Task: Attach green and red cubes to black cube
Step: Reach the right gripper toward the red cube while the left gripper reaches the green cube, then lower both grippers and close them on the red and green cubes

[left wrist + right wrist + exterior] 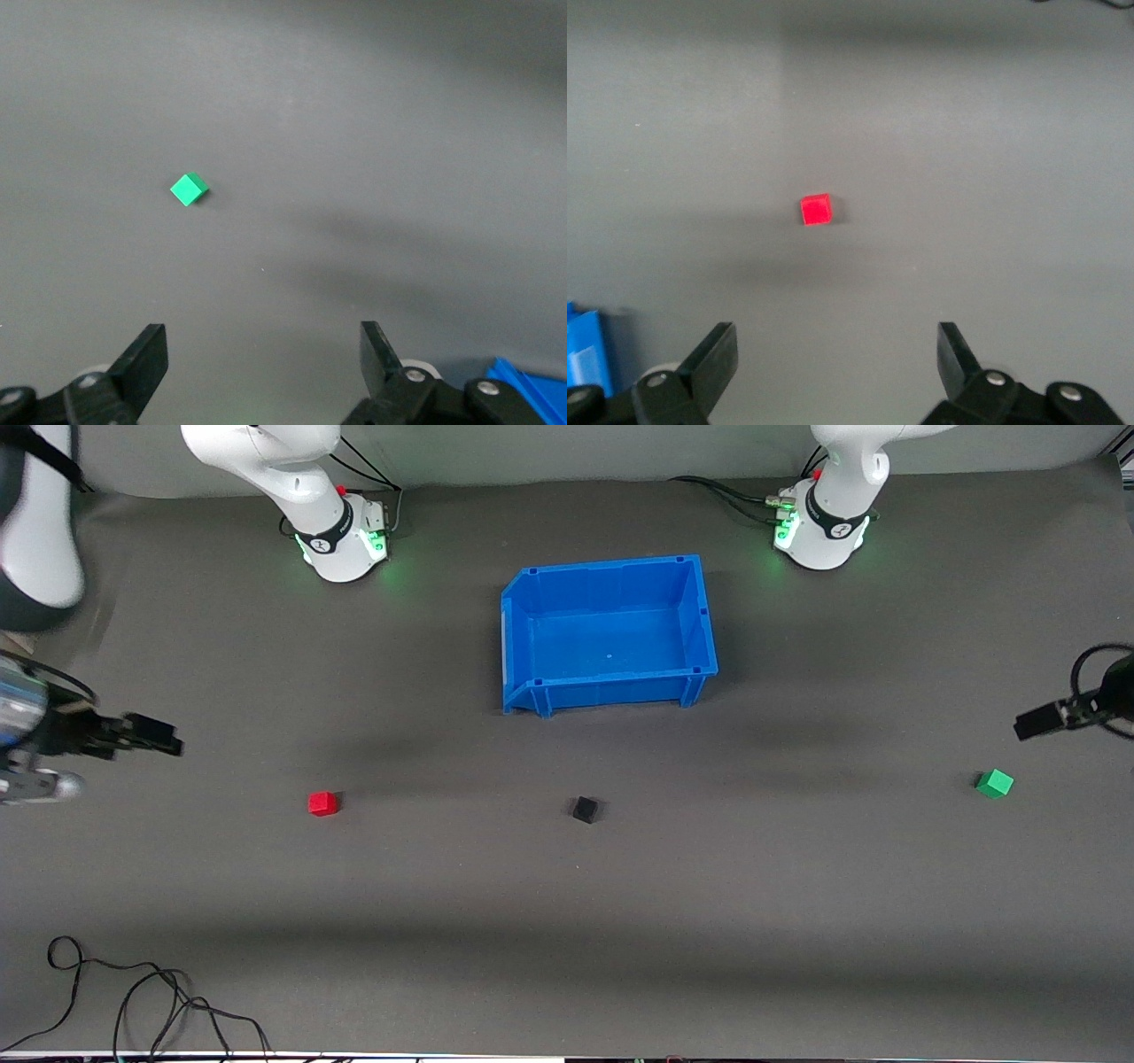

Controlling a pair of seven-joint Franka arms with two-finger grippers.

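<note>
The black cube (584,810) sits on the dark table, nearer the front camera than the blue bin. The red cube (322,803) lies toward the right arm's end, also in the right wrist view (816,210). The green cube (994,783) lies toward the left arm's end, also in the left wrist view (189,189). My right gripper (164,738) hangs open and empty in the air beside the red cube, its jaws wide apart (833,354). My left gripper (1036,721) hangs open and empty over the table beside the green cube (263,354).
An empty blue bin (532,691) stands mid-table between the two arm bases; a corner of it shows in both wrist views. Loose black cables (142,1001) lie at the table's front edge toward the right arm's end.
</note>
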